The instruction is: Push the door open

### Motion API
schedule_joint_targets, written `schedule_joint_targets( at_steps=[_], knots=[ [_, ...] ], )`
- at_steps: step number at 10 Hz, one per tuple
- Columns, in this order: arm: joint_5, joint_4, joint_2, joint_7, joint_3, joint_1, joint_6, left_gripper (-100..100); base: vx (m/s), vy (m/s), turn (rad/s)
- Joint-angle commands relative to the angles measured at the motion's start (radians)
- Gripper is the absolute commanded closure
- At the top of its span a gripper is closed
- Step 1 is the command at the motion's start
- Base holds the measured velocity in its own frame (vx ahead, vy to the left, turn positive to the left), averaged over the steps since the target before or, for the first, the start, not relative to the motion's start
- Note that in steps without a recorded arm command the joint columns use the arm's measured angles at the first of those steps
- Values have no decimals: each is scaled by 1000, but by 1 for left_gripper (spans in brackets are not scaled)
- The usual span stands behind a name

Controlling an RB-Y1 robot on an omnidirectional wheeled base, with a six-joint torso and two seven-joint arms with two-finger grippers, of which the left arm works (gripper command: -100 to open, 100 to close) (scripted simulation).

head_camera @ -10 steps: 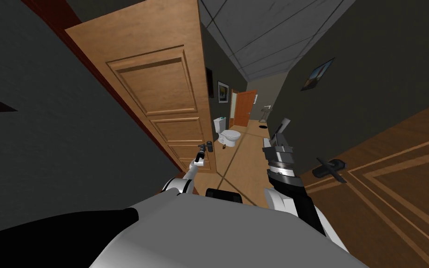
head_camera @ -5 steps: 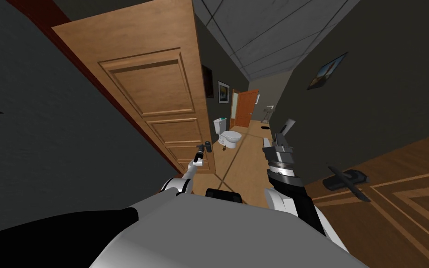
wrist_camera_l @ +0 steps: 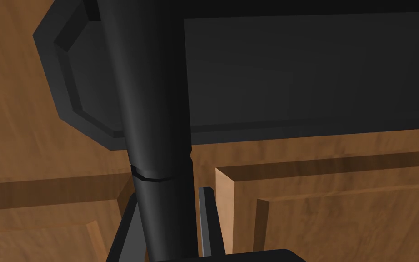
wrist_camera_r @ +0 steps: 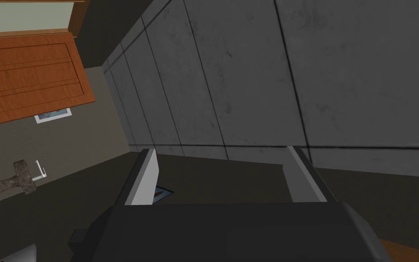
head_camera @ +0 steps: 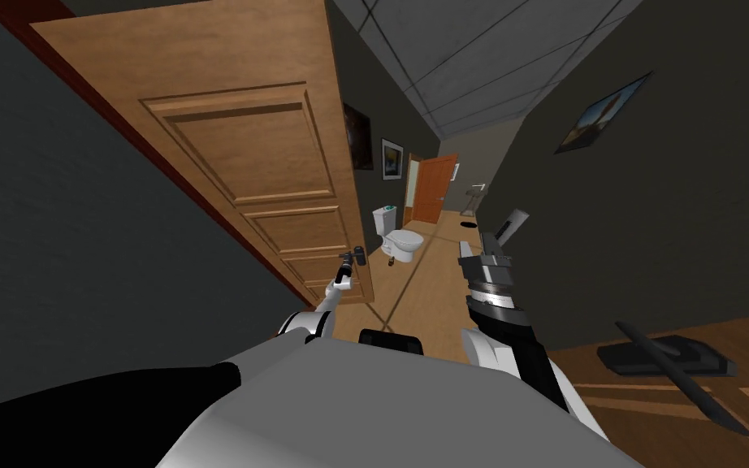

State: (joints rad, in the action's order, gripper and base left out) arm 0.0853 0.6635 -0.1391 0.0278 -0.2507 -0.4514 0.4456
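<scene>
Door (head_camera: 267, 162) wider open, lever (wrist_camera_l: 158, 113) inside left tool (wrist_camera_l: 167, 204)

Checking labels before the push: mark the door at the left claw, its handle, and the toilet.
door (head_camera: 235, 138), head view, on its upper raised panel.
handle (wrist_camera_l: 158, 113), left wrist view, on the dark lever's shaft.
toilet (head_camera: 403, 240), head view, on the white bowl.

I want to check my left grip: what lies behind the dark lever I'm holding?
Behind the lever sits its dark backplate, mounted on the brown panelled door. The lever covers a strip of the plate, and the plate hides the door beneath it.
</scene>
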Motion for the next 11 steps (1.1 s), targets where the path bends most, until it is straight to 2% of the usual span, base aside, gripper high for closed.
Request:
schedule_joint_targets(
  at_steps=[1, 4, 5, 6, 11],
  knots=[
    [3, 12, -3, 4, -11, 4, -1, 100, 164, -99, 55],
    [11, 10, -13, 12, -35, 6, 0, 100, 159, -90, 56],
    [10, 5, -14, 10, -33, 10, 0, 100, 72, -27, 43],
    [16, 4, -23, 15, -50, 11, 2, 100, 110, -19, 44],
    [30, 2, -41, 30, -94, 17, 4, 100, 173, -70, 56]
  ],
)
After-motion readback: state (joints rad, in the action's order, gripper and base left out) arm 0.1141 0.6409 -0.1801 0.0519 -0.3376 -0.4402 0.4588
